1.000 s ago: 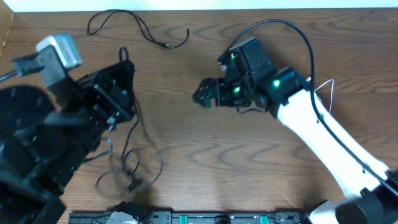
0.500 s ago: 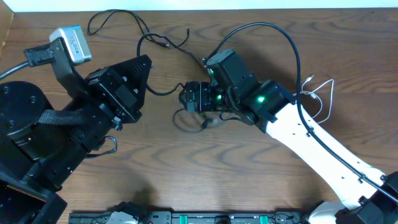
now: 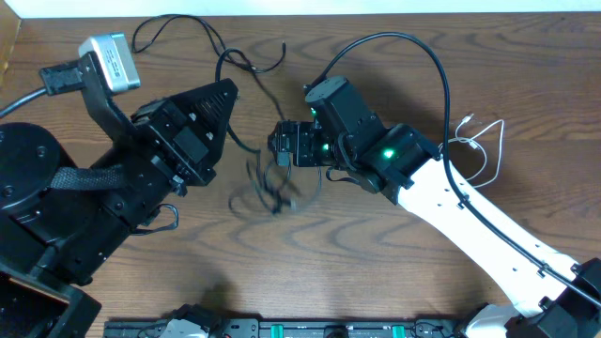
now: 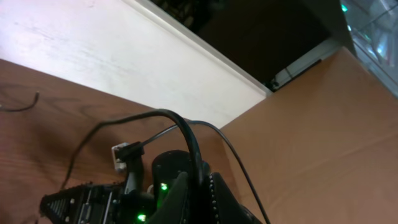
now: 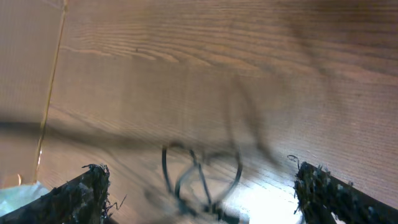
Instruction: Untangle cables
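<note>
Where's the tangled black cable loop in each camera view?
Overhead: black cable loop, blurred, centre, just below the right hand.
Left wrist: not in it.
Right wrist: bottom centre, between its fingers.
Shared landmark: the right hand, lower left in left wrist.

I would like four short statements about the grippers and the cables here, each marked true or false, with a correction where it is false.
1. The right gripper is open. True.
2. The left gripper is wide open. False: it is shut.
3. The white cable lies apart from the black tangle. True.
4. The black tangle sits inside a box. False: it is over the bare table, near the right gripper.
</note>
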{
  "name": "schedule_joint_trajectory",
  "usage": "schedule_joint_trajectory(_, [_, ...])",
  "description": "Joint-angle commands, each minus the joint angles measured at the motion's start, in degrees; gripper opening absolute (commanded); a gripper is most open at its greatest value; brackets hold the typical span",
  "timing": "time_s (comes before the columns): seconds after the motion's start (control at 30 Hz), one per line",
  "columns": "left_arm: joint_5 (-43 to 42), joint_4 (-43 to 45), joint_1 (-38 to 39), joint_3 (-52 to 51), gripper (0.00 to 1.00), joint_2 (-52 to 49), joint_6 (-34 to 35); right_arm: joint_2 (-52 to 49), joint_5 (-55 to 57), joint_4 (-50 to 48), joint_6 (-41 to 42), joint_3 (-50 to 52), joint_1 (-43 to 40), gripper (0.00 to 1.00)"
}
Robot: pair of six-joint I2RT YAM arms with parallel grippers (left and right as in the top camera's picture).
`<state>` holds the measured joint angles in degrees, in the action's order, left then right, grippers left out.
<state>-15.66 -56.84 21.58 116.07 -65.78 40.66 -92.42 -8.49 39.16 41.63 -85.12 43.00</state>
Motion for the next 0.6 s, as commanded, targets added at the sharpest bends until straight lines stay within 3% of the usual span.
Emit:
schedule_joint_trajectory(0.0, [1.7, 0.2, 0.0, 0.5, 0.07, 0.3, 0.7, -0.5, -1.1, 0.0, -0.4, -0.2, 0.2, 0.94])
schedule_joint_trajectory(0.57, [-2.3, 7.6, 0.0, 0.5, 0.07, 0.4, 2.8, -1.5, 3.9, 0.2, 8.9, -0.2, 7.0, 0.93])
